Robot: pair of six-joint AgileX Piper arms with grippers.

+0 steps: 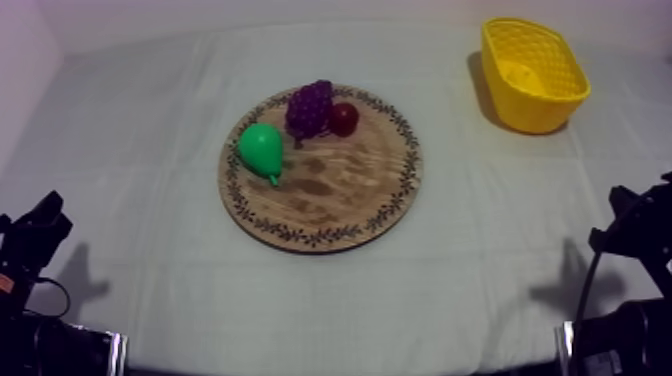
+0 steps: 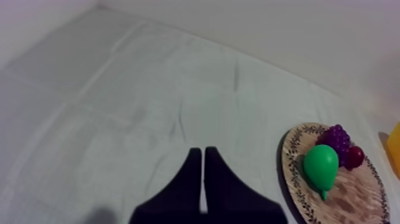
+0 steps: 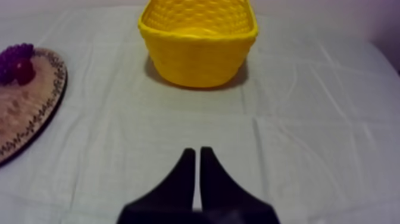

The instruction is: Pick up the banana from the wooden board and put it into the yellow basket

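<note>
Closed and empty, the left gripper (image 2: 200, 150) had its two black fingers pressed together into a narrow wedge over bare cloth (image 2: 149, 101), with the board (image 2: 357, 199) off to its side. The right gripper (image 3: 194, 150) was the same, fingers together with nothing between them, pointing across open cloth at the basket (image 3: 199, 59), which stood straight ahead of it. In the top view both arms sat low, one at the lower left edge and one at the lower right. The banana (image 1: 520, 72) appeared as a pale yellow shape inside the basket at the upper right of the top view, lying on its floor toward the left wall. It was lighter than the weave around it, and I could not tell its outline or which way it lay. The basket stood upright, well apart from the board, with bare cloth between them. The round board lay at the centre of the top view, flat on the cloth. On its upper left part sat the green pear (image 1: 262, 148), stem toward the lower right, beside the purple grapes (image 1: 310, 108). The small red fruit (image 1: 344, 119) touched the grapes on their right. The lower right half of the board was bare wood.
</note>
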